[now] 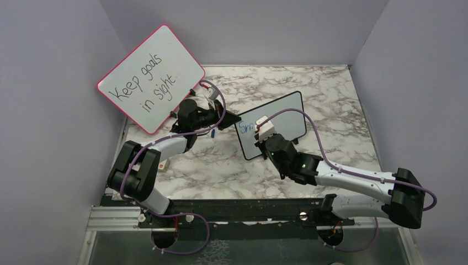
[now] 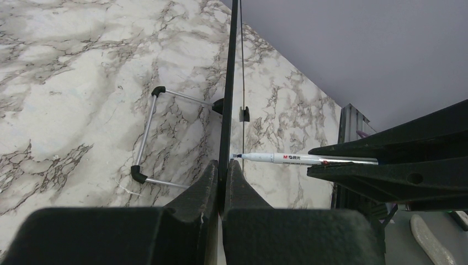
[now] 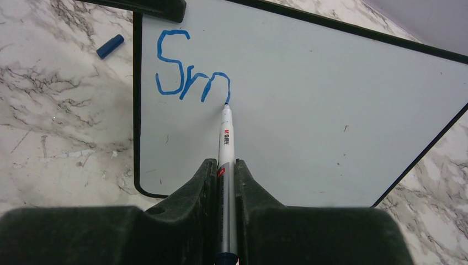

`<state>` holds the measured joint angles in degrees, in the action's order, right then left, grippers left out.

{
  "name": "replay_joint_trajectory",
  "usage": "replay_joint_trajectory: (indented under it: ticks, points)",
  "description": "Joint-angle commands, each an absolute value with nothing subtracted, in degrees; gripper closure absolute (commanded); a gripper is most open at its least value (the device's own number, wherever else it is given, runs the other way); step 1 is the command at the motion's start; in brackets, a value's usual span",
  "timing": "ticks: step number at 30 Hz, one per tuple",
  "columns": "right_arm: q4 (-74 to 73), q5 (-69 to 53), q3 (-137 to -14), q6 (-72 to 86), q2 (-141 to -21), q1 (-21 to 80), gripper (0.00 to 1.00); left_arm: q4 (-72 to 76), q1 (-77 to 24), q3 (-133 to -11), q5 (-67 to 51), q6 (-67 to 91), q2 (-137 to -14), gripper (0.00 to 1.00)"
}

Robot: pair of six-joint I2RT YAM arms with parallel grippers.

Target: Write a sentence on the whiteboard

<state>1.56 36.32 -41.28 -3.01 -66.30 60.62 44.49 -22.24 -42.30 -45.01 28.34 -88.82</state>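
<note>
Holding the marker (image 3: 226, 138) tight between its two fingers, the right gripper (image 3: 223, 165) has the tip pressed right on the whiteboard (image 3: 320, 110), at the bottom of the last stroke of the "m". So far the sentence (image 3: 186, 81) is just "Sm" in blue, sitting up in the board's top left corner, and the rest of the white face is blank apart from a few tiny specks.

The left gripper (image 2: 222, 165) is clamped shut on the board's left edge, thin black frame pinched between its fingers. From that wrist cam you see the board edge-on, with its wire stand (image 2: 144, 135) and little black feet resting on the marble table (image 3: 55, 110) behind it, and the marker poking in from the other side to touch the face.

The board sits around the middle of the table, between the two arms, angled a bit. The blue marker cap (image 3: 110, 46) lies on the marble just off the board's top left corner, not touching it. Back left, a bigger red-framed board (image 1: 152, 77) reading "Keep goals in sight" leans by the wall.
</note>
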Motion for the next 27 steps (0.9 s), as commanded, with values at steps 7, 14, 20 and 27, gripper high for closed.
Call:
replay_joint_trajectory:
  ticks: [7, 14, 20, 27]
  points:
    - [4.77, 37.74, -40.61, -4.30, -62.91, 60.29, 0.99, 44.03, -22.94, -42.54, -47.02, 28.13, -88.20, 1.00]
    - [8.58, 38.14, -39.62, -5.00, -62.38, 59.48, 0.99, 44.03, -22.94, -42.50, -47.02, 28.13, -88.16, 1.00]
    - [10.69, 37.63, -39.10, -5.10, -63.40, 58.76, 0.99, 43.85, -22.94, -42.55, -47.02, 28.04, -88.15, 1.00]
    - [11.78, 35.89, -39.56, -5.01, -64.27, 58.27, 0.99, 43.77, -22.94, -42.62, -47.02, 27.95, -88.24, 1.00]
